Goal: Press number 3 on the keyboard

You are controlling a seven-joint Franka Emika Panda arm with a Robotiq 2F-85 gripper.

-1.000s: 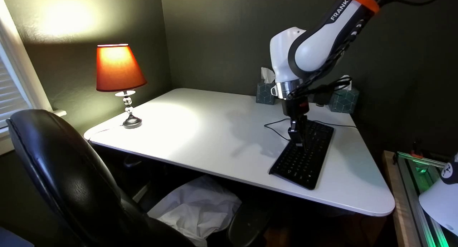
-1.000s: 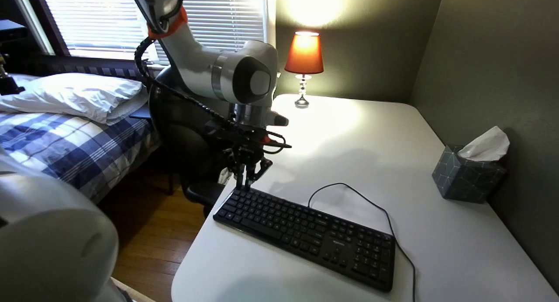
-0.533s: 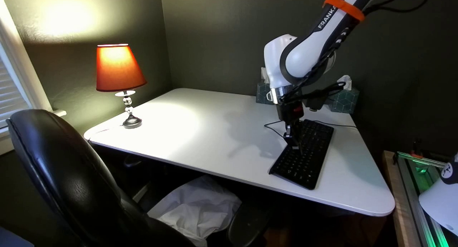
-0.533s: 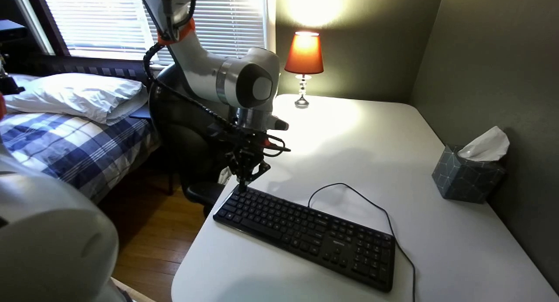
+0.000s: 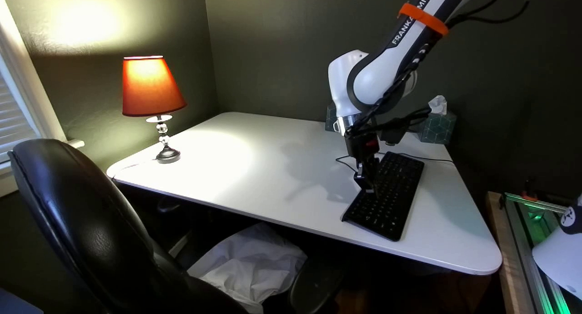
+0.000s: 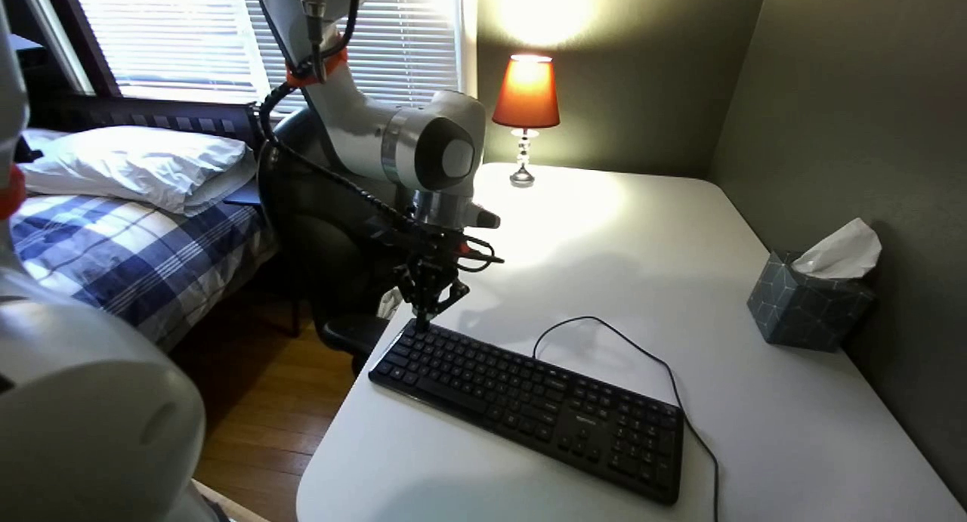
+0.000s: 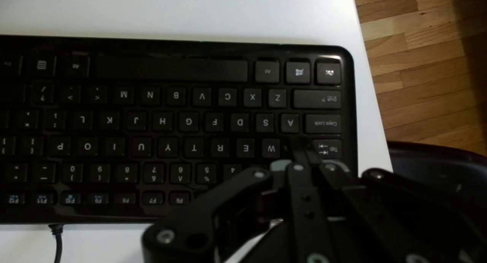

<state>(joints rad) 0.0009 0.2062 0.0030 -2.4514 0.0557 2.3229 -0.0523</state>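
Smooth white desktop (image 6: 665,242) carries the flat black rectangular keyboard (image 6: 527,401), and the jointed black gripper (image 7: 304,148), jaws pressed together on nothing, hangs at the keyboard's Tab end (image 7: 329,146), contact unclear. Aiming seems the step in hand; next should come a shift along the keyboard toward the 3 key, hidden in the wrist view, then a straight press. Keys (image 7: 162,121) look square and matte, the keyboard's frame (image 7: 349,99) glossy.

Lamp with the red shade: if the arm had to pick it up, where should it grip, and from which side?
Probably the narrow stem, just above the base, coming in level from the middle of the desk. The lamp stands upright near the desk's edge, and its wide shade overhangs the stem, so a grip from straight above looks blocked.
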